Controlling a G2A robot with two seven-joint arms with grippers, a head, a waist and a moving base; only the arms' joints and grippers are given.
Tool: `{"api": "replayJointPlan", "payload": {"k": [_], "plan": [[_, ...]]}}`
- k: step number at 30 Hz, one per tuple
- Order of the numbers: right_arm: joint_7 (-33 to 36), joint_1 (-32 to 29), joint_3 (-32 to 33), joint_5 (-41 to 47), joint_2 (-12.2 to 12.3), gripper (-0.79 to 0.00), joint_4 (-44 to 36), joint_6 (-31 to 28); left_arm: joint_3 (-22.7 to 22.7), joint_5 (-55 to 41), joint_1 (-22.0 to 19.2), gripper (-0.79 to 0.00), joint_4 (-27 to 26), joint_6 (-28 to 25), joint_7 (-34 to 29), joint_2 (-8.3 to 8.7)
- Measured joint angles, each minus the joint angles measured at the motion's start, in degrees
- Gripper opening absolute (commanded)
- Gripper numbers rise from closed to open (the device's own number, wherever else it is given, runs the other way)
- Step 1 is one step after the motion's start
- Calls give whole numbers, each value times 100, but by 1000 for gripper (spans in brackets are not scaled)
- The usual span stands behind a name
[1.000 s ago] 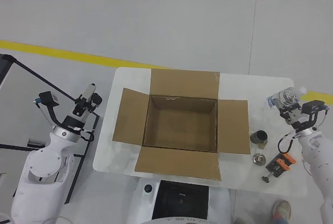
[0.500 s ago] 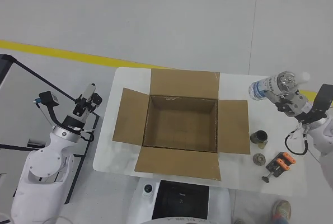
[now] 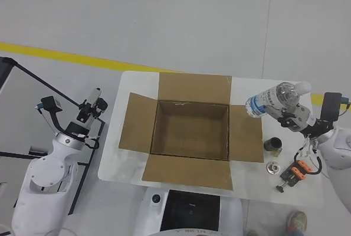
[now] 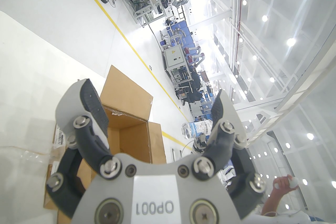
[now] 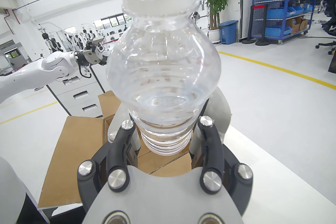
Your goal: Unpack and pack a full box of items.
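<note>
An open cardboard box (image 3: 192, 130) stands empty in the middle of the white table (image 3: 134, 88). My right gripper (image 3: 293, 113) is shut on a clear water bottle (image 3: 272, 97) with a white cap. It holds the bottle tilted in the air, base over the box's right flap. In the right wrist view the bottle (image 5: 162, 72) sits between the fingers (image 5: 126, 135), with the box (image 5: 78, 135) beyond. My left gripper (image 3: 95, 100) hangs open and empty off the table's left side. In its own view the left gripper (image 4: 155, 101) faces the box (image 4: 131, 114) and the far bottle (image 4: 195, 128).
On the table right of the box lie a small dark jar (image 3: 274, 144), a round metal piece (image 3: 273, 167) and an orange-and-black clamp (image 3: 296, 174). The box's four flaps are folded outward. A grey drawer cabinet (image 5: 76, 99) stands behind the left arm.
The right gripper has carried the bottle leftward from the table's right edge to above the box's right flap, tilting it more level. The left arm has kept still.
</note>
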Motion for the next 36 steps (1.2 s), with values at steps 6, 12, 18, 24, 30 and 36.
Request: {"api": "replayJointPlan", "payload": {"k": [6, 12, 18, 24, 30, 36], "plan": [[0, 0, 0, 0, 0, -785, 0, 0, 0, 0, 0, 0, 0, 0, 0, 0], [0, 0, 0, 0, 0, -785, 0, 0, 0, 0, 0, 0, 0, 0, 0, 0], [0, 0, 0, 0, 0, -785, 0, 0, 0, 0, 0, 0, 0, 0, 0, 0], [6, -3, -5, -2, 0, -785, -7, 1, 0, 0, 0, 0, 0, 0, 0, 0], [622, 117, -478, 140, -59, -785, -284, -27, 0, 0, 0, 0, 0, 0, 0, 0], [1977, 729, -1505, 1228, -143, -785, -208, 54, 0, 0, 0, 0, 0, 0, 0, 0]]}}
